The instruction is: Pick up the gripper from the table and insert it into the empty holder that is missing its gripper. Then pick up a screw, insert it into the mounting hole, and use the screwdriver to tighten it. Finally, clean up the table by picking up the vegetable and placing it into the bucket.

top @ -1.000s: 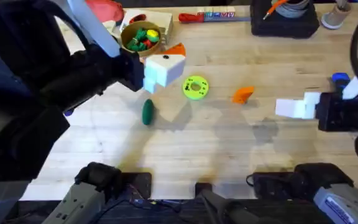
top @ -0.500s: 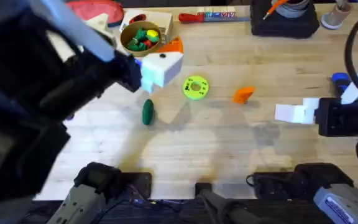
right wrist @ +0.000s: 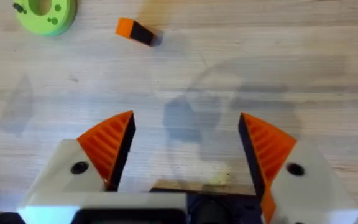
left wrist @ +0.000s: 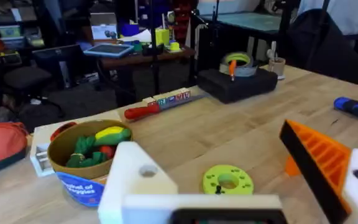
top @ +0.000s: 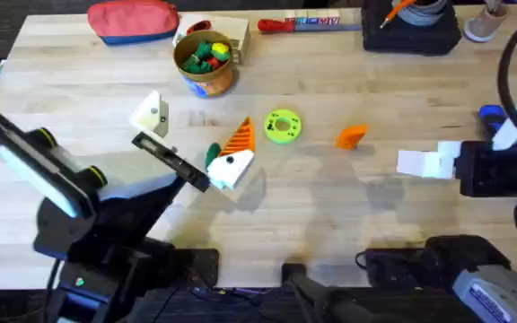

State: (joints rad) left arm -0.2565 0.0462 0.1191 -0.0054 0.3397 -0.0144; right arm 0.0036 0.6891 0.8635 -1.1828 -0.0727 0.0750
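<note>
The loose orange gripper (top: 352, 136) (right wrist: 135, 30) lies on the table right of the green disc (top: 283, 126). My left gripper (top: 191, 139) stands open. One of its fingers is the bare white holder (top: 151, 112) (left wrist: 138, 180); the other carries an orange wedge (top: 240, 137) (left wrist: 319, 165). The dark green vegetable (top: 212, 154) lies against that wedge finger, partly hidden by it. The bucket (top: 205, 58) (left wrist: 89, 158) stands at the back with mixed toys inside. The blue screwdriver (top: 490, 113) (left wrist: 356, 107) lies at the far right. My right gripper (top: 417, 161) (right wrist: 185, 121) is open, empty, right of the loose gripper.
A red pouch (top: 133, 20) and a red-handled tool (top: 290, 24) lie along the far edge. A black box (top: 411, 27) stands at the back right. The green disc (right wrist: 45, 11) also sits beyond the right gripper.
My left arm has dropped from close under the camera to the lower left. Its gripper now stands open low over the table beside the vegetable. The right arm has stayed put.
</note>
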